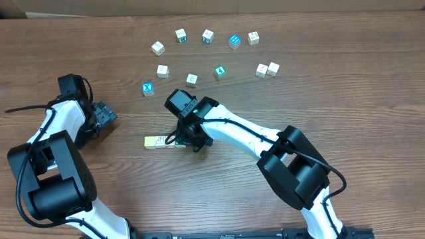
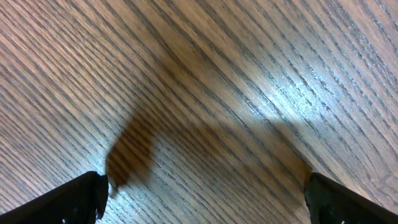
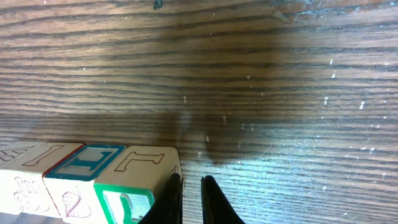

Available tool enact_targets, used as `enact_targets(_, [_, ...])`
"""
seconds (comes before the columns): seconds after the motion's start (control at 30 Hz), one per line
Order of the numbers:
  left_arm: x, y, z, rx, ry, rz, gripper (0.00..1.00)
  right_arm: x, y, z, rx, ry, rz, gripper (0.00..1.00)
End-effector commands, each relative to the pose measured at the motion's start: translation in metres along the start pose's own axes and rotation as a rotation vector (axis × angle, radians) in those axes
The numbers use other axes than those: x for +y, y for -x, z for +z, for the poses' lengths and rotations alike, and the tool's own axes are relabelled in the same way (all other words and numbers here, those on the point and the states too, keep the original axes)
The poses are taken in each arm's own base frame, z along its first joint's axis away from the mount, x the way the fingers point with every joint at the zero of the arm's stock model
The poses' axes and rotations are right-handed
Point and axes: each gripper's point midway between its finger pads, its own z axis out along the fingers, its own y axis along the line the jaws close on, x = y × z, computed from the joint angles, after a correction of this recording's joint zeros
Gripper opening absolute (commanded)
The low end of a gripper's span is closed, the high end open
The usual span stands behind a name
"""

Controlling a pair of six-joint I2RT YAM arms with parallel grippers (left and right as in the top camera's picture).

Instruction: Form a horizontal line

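Note:
A short row of letter blocks lies side by side on the wooden table. In the right wrist view the row shows three blocks, the rightmost one with a red-outlined letter and the middle one with a blue letter. My right gripper is shut with only a thin gap and nothing in it. Its left finger touches the right side of the rightmost block. It also shows in the overhead view. My left gripper is open over bare wood, far left of the row.
Several loose letter blocks are scattered across the far part of the table, among them a blue one, a white one, a teal one and a pair. A black cable trails at the left.

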Motion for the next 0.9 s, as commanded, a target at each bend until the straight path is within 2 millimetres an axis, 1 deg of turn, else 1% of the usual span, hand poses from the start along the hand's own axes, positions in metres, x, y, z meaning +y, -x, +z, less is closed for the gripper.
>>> enact_targets(0.0, [0.001, -0.008, 0.006, 0.024, 0.017, 0.010, 1.00, 0.003, 0.000, -0.009, -0.020, 0.012, -0.005, 0.09])
enact_targets(0.13, [0.001, -0.008, 0.006, 0.024, 0.017, 0.009, 1.00, -0.005, 0.002, -0.009, -0.040, -0.026, -0.007, 0.10])
enact_targets(0.3, [0.001, -0.008, 0.006, 0.023, 0.017, 0.010, 1.00, -0.024, 0.009, -0.011, -0.083, -0.117, 0.000, 0.10])
enact_targets(0.47, [0.001, -0.008, 0.006, 0.024, 0.017, 0.010, 1.00, -0.030, 0.014, -0.012, -0.094, -0.134, 0.007, 0.10])
enact_targets(0.53, [0.001, -0.008, 0.006, 0.024, 0.017, 0.009, 1.00, -0.037, 0.018, -0.014, -0.114, -0.163, 0.010, 0.10])
enact_targets(0.73, [0.001, -0.008, 0.006, 0.024, 0.017, 0.010, 1.00, -0.066, 0.036, -0.022, -0.199, -0.289, 0.024, 0.10])
enact_targets(0.87, [0.001, -0.008, 0.006, 0.024, 0.017, 0.010, 1.00, -0.080, 0.047, -0.027, -0.231, -0.337, 0.040, 0.10])
